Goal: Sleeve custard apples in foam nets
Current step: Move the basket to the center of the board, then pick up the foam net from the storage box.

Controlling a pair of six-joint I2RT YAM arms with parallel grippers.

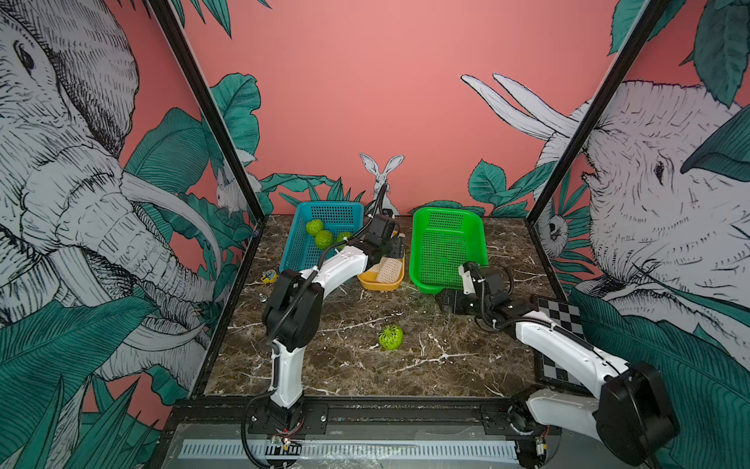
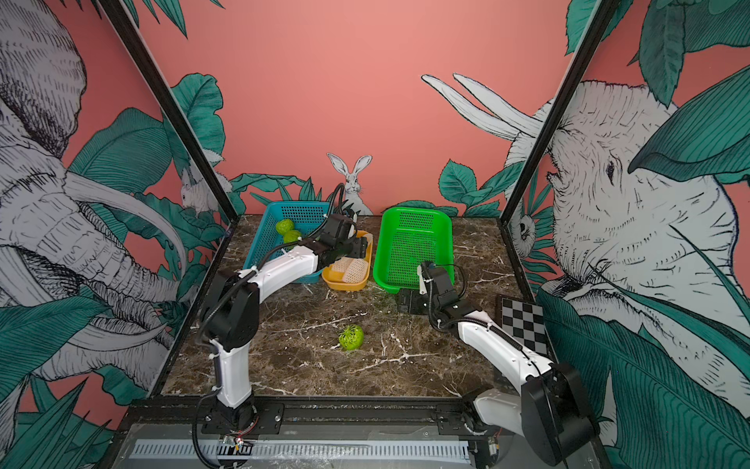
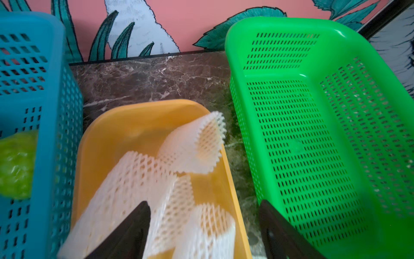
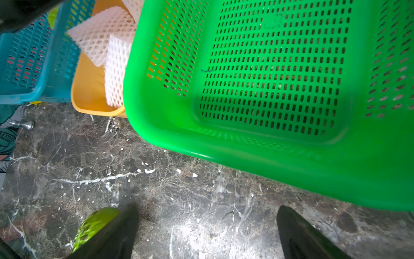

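Three bare custard apples (image 1: 324, 239) lie in the blue basket (image 1: 324, 211) at the back left; one of them (image 3: 15, 163) shows through the basket wall in the left wrist view. Another custard apple (image 1: 391, 337), also bare, rests on the marble in front. Several foam nets (image 3: 139, 179) are piled in the yellow tray (image 3: 107, 134). My left gripper (image 3: 205, 224) hangs open over the tray's right rim, with a net below its jaws and nothing gripped. My right gripper (image 4: 208, 224) is open and empty above bare marble by the green basket's near edge, the bare fruit (image 4: 94, 224) beside one finger.
The empty green basket (image 1: 446, 215) stands at the back right, close to the yellow tray (image 1: 381, 284). A checkerboard (image 1: 560, 316) lies at the right edge under the right arm. A small yellow item (image 1: 268, 277) and a metal piece (image 1: 261, 296) lie by the left wall.
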